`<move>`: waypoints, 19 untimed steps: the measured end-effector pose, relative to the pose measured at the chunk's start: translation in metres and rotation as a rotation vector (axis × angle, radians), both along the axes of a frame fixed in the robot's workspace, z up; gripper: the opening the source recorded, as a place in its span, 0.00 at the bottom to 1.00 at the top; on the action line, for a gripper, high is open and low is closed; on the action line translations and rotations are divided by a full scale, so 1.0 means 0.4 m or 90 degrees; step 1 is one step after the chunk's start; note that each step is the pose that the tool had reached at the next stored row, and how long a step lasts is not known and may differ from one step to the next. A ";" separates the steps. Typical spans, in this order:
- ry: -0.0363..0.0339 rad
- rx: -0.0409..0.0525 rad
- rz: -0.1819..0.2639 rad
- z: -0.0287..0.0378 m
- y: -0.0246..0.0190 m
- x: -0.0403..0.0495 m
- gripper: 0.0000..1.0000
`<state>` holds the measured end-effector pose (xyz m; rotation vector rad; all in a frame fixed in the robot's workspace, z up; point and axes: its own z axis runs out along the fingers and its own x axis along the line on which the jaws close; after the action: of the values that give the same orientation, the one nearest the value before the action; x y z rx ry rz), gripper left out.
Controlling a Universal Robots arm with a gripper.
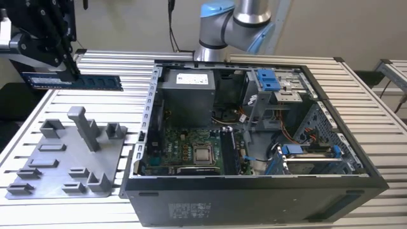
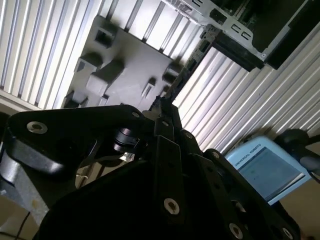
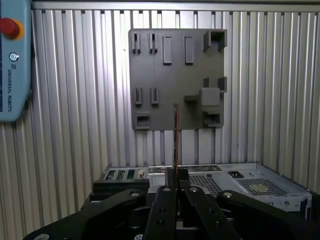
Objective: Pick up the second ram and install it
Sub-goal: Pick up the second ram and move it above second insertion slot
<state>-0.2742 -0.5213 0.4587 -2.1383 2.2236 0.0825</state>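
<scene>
The gripper (image 1: 68, 72), jaws clamped on the memory stick (image 1: 98, 82), holds it level above the slatted table (image 1: 121, 64), near the grey tray (image 1: 60, 164).

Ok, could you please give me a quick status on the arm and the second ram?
Gripper shut on the second ram. Ram aloft over the table, by the holder tray, outside the open computer case. No obstruction seen between.

Robot arm (image 1: 235, 21): one, carrying one gripper (image 1: 71, 75). Memory sticks: one, the second ram (image 1: 95, 82), clamped in that gripper. Grey holder tray (image 1: 66, 160): one, near the slatted table (image 1: 121, 64) edge on the exterior view's left. Open computer case (image 1: 254, 202): one. Blue teach pendant (image 3: 15, 65): one.
</scene>
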 end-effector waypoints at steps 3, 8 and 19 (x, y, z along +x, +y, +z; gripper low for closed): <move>0.0000 0.0000 0.000 0.000 0.000 0.031 0.13; 0.0000 0.0002 0.001 0.000 0.001 0.084 0.13; 0.0000 0.0004 0.001 0.000 0.002 0.197 0.13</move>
<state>-0.1952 -0.5205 0.4587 -2.1403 2.2211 0.0833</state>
